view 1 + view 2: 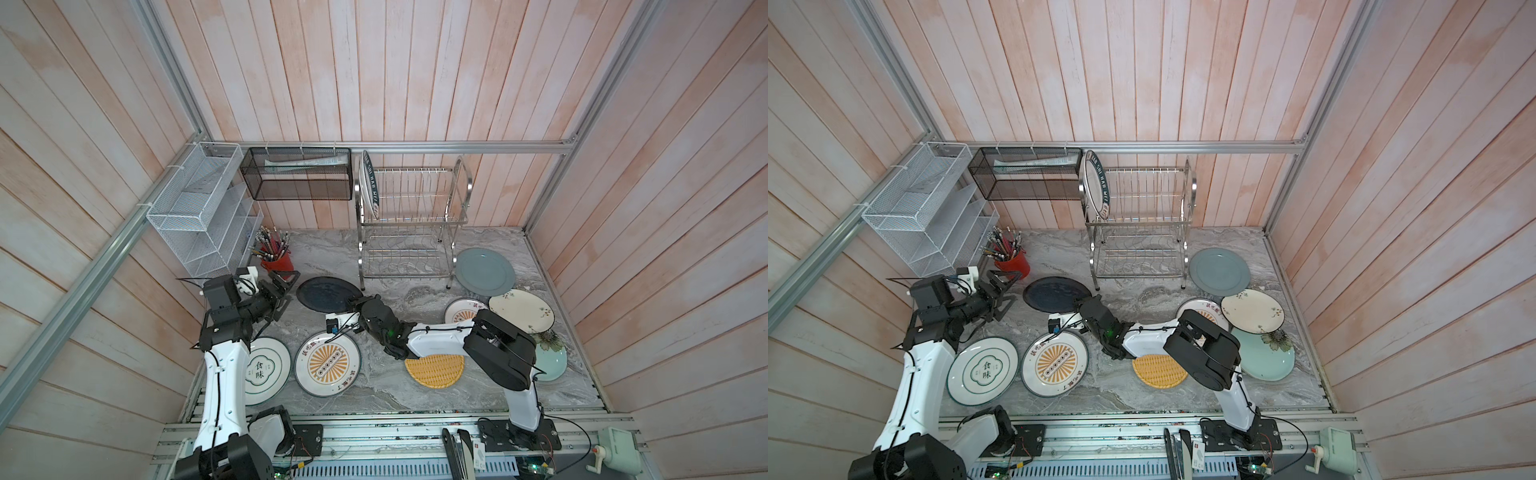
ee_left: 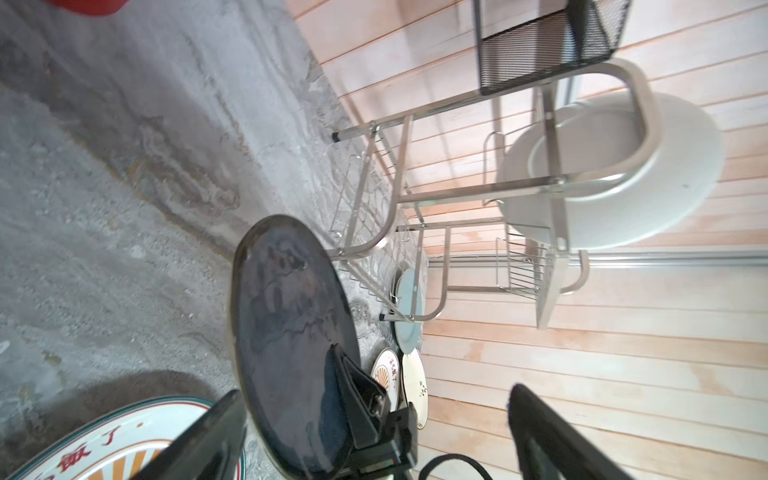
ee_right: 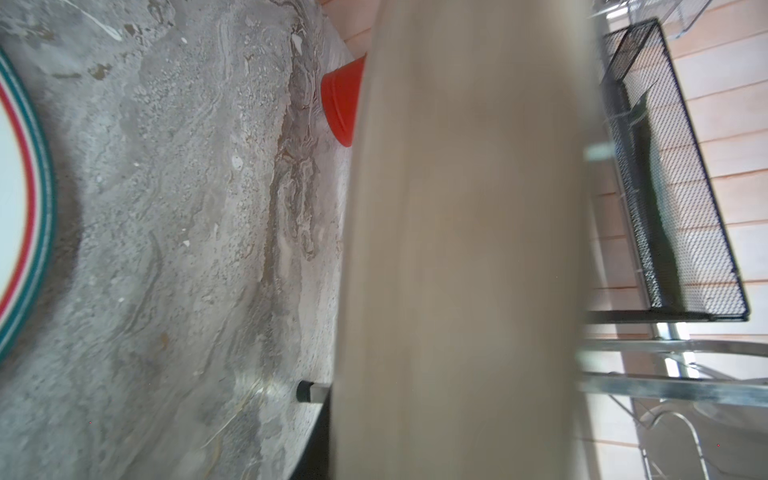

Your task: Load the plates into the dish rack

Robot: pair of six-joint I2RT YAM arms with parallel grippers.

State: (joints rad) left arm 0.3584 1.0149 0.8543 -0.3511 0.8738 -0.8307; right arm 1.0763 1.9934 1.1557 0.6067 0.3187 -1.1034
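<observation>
- One plate with a dark lettered rim is stood on edge at the left end of the top tier of the dish rack.
- The rack is set at the back of a grey marbled table top, close to the back wall.
- The table is shut in on three sides by walls of pale pink planks, framed with silver metal rails.
- A white mesh shelf and a black mesh basket are hung on the rails.
- A red cup full of pens is stood below them.
- A sunburst plate, a yellow woven plate and a grey-blue plate are laid flat on the table, with others.
- The rim of a dark plate is pinched by the right gripper.
- The fingers of the left gripper are spread wide and nothing is held.
</observation>
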